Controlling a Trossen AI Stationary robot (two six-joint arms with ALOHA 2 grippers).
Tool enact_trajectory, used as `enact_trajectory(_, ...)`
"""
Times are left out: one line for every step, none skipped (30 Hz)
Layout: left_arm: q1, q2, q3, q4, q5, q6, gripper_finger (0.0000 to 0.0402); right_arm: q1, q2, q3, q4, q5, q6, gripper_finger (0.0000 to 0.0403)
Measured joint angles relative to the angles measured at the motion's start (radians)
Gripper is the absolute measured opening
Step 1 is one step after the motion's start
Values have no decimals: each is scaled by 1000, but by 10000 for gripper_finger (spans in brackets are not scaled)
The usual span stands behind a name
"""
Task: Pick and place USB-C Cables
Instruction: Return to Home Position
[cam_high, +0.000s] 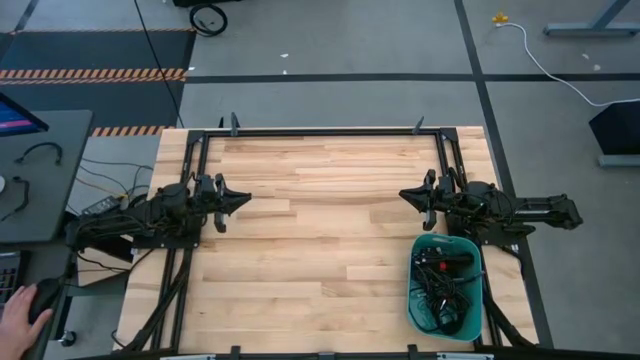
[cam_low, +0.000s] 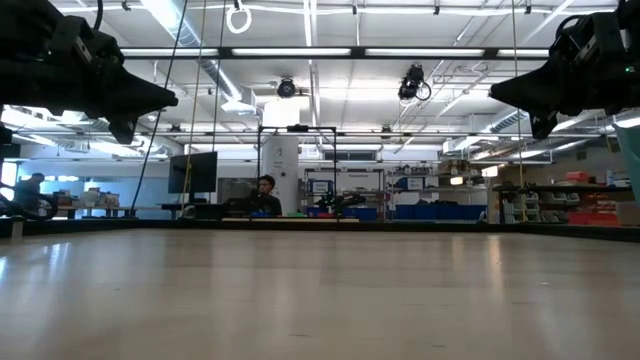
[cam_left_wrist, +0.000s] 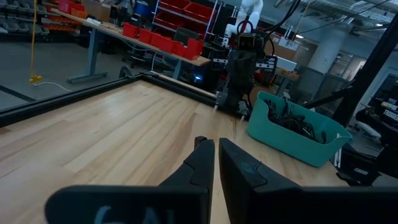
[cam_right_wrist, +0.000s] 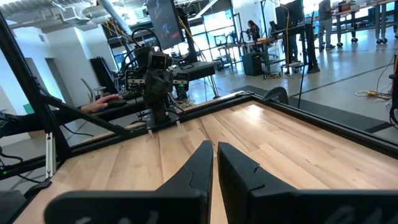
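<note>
The cables (cam_high: 445, 285) sit in a tangled pile in the teal bin (cam_high: 413, 300), lower right of the overhead shot. The right gripper (cam_high: 404, 195) is just above the bin in frame and the left gripper (cam_high: 243, 199) is mid-left, both pinched narrow and empty.

Tabletop (cam_high: 320, 240): pale jointed wood planks, smooth, with a soft sheen in the low view. Surrounding frame (cam_high: 330, 131): black metal, matt. Bin (cam_high: 413, 295), lower right of frame: teal plastic, smooth, slightly glossy. USB-C Cables (cam_high: 445, 290) inside it: black, matt sheathing. Jaws: dark, matt, plastic by look. Floor (cam_high: 330, 40): grey, smooth.
</note>
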Motion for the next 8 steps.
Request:
enact_trajectory(0,0,0,0,0,0,28,0,0,0,0,0,0,28)
enact_trajectory(0,0,0,0,0,0,27,0,0,0,0,0,0,28)
enact_trajectory(0,0,0,0,0,0,26,0,0,0,0,0,0,28)
enact_trajectory(0,0,0,0,0,0,25,0,0,0,0,0,0,28)
enact_trajectory(0,0,0,0,0,0,26,0,0,0,0,0,0,28)
enact_trajectory(0,0,0,0,0,0,26,0,0,0,0,0,0,28)
enact_trajectory(0,0,0,0,0,0,28,0,0,0,0,0,0,28)
enact_trajectory(0,0,0,0,0,0,29,0,0,0,0,0,0,28)
